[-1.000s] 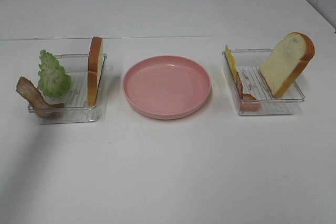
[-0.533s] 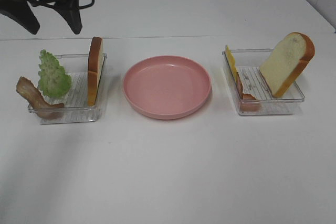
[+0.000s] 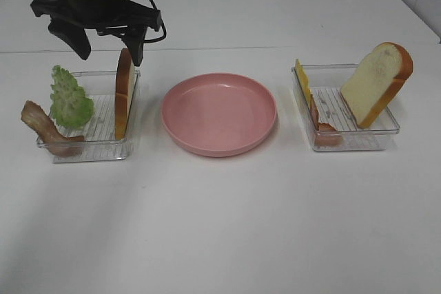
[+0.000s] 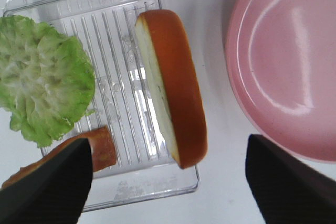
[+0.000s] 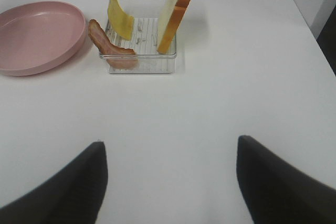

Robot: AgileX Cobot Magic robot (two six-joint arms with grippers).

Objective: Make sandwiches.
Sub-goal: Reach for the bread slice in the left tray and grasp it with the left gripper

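Observation:
The sandwich parts lie apart in two clear trays. The left tray (image 3: 103, 144) holds an upright bread slice (image 3: 124, 91), green lettuce (image 3: 69, 98) and a brown bacon strip (image 3: 43, 127). My left gripper (image 3: 109, 47) hangs open above the back of this tray, right over the bread slice (image 4: 173, 87); the lettuce (image 4: 44, 77) and bacon (image 4: 100, 145) show below it. The right tray (image 3: 358, 139) holds a leaning bread slice (image 3: 375, 84), yellow cheese (image 3: 302, 79) and reddish ham (image 3: 320, 125). My right gripper (image 5: 170, 182) is open, high over bare table, well short of that tray (image 5: 139, 61).
A round pink plate (image 3: 219, 112) sits between the two trays and holds nothing; it also shows in the left wrist view (image 4: 294, 61) and the right wrist view (image 5: 37, 35). The white table (image 3: 220, 225) stretches wide in front.
My left arm has come into the overhead view from the far left and moved right and forward, now hanging over the left tray's bread slice. Nothing on the table has moved.

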